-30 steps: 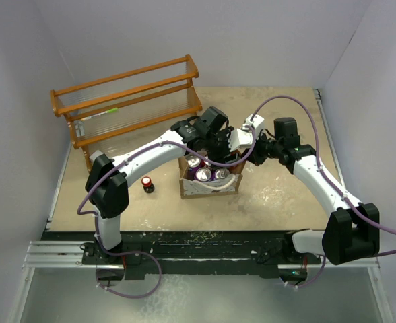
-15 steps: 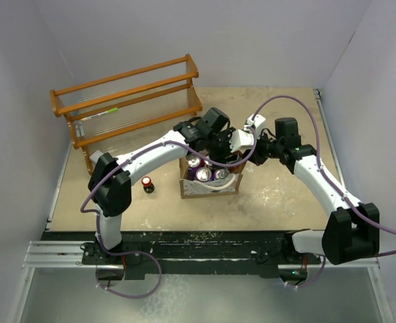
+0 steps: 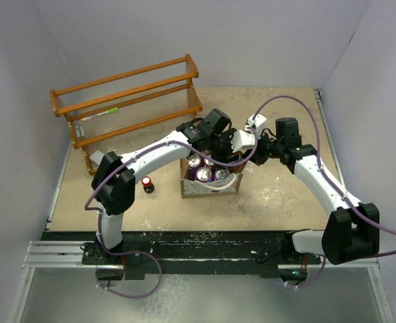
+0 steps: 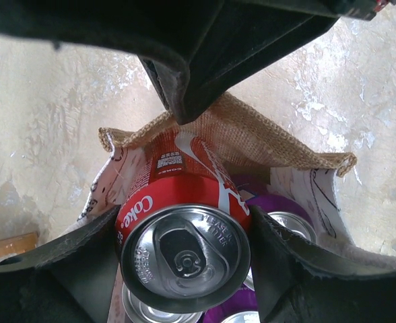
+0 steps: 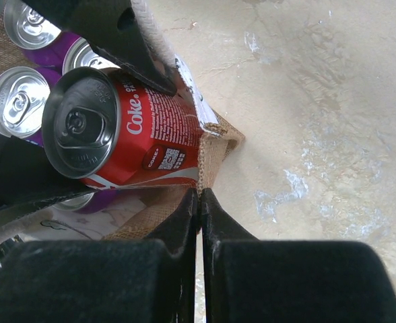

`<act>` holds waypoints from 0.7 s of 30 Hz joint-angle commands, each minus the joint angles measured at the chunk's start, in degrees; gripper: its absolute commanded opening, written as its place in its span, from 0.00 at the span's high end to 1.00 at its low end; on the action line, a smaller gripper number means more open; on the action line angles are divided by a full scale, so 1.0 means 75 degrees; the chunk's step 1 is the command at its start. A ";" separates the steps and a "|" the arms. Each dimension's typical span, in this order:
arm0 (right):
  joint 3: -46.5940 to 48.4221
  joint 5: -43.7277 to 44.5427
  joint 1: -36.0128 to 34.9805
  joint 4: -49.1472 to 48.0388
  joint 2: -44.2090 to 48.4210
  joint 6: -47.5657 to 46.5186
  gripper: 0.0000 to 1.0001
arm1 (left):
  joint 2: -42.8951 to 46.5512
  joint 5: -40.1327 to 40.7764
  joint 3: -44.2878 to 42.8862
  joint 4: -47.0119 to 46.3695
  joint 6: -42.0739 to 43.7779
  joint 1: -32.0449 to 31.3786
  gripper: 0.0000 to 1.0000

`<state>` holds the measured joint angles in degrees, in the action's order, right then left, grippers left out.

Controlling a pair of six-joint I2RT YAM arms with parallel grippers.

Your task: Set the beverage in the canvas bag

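Red Coke can (image 4: pixel 184 192), tilted over the open mouth of the canvas bag (image 4: pixel 255 138), its base at the burlap rim. The left pincer (image 4: pixel 184 269) clamps the can's sides between both fingers. The right pincer (image 5: pixel 199 208), fingers pressed together, pinches the bag's rim beside the can. Purple cans (image 5: pixel 19 101) stand inside the bag, which sits on the table (image 3: pixel 279 195).

Plain white walls (image 3: pixel 218 40) enclose a tan, pale-mottled tabletop (image 3: pixel 279 202) on three sides. A two-tier wooden shelf rack (image 3: pixel 127 101) stands at its back left. A metal rail (image 3: pixel 56 254) runs along the near edge.
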<state>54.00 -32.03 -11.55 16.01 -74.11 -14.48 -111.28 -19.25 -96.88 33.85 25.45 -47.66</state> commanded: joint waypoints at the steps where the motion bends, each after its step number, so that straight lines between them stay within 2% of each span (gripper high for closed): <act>1: 0.0269 -0.0253 0.0028 -0.0517 0.0359 -0.0096 1.00 | -0.0283 0.0176 -0.0104 -0.0651 -0.0296 0.0062 0.36; 13: 0.0268 -0.0292 0.0028 -0.0518 0.0429 -0.0107 1.00 | -0.0582 0.0293 -0.0315 -0.0530 -0.0718 0.0069 0.23; 21: 0.0276 -0.0424 0.0028 -0.0496 0.0424 -0.0107 1.00 | -0.0441 0.0373 -0.0209 -0.0574 -0.0700 0.0079 0.19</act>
<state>54.00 -31.18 -10.79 16.08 -74.11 -13.50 -113.14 -20.95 -97.41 30.96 22.90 -47.66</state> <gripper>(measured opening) 0.008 0.808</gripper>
